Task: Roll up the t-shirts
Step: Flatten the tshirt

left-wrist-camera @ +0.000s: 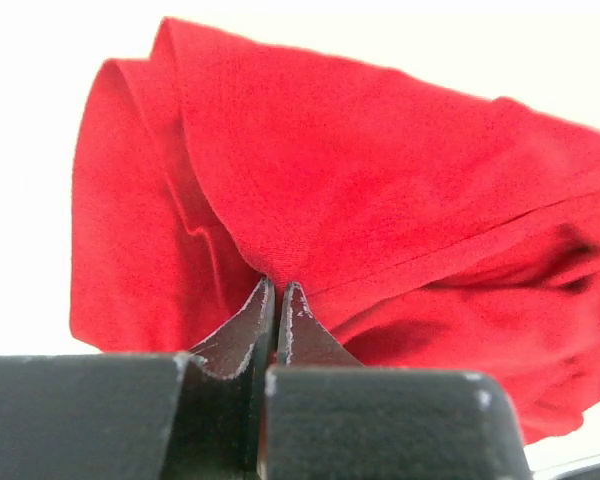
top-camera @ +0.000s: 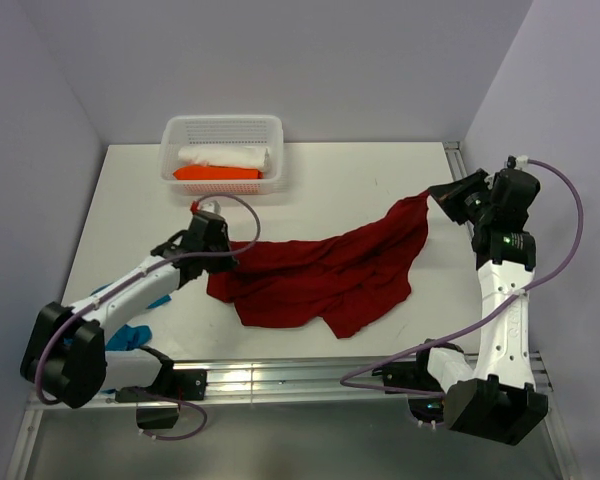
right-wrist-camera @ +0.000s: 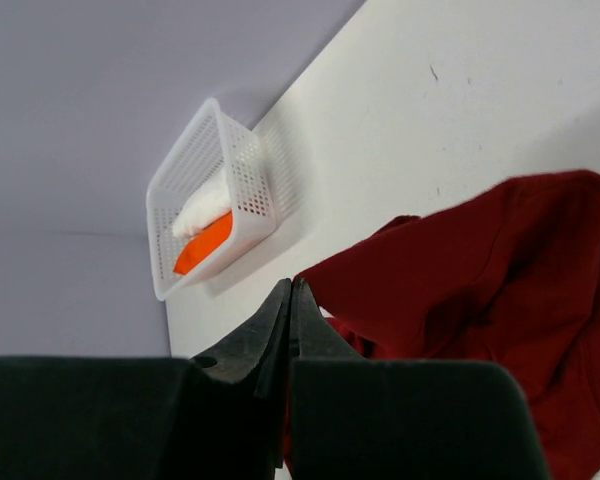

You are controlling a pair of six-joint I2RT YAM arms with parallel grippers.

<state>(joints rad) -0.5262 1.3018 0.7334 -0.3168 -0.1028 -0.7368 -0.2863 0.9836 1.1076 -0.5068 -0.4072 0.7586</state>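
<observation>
The dark red t-shirt [top-camera: 325, 275] lies crumpled across the middle of the white table. My left gripper [top-camera: 226, 256] is shut on its left edge; in the left wrist view the closed tips [left-wrist-camera: 278, 286] pinch the red cloth [left-wrist-camera: 360, 170]. My right gripper [top-camera: 435, 196] is shut on the shirt's far right corner and holds it lifted, so the cloth stretches up from the table. In the right wrist view the closed tips [right-wrist-camera: 292, 284] meet a corner of the shirt [right-wrist-camera: 480, 280]. The teal blue t-shirt [top-camera: 130, 333] lies bunched at the near left, partly hidden under my left arm.
A white perforated basket [top-camera: 223, 119] stands at the back left and holds a white roll [top-camera: 225, 156] and an orange roll [top-camera: 215, 173]. It also shows in the right wrist view [right-wrist-camera: 252, 195]. Walls close in the table at the back and both sides.
</observation>
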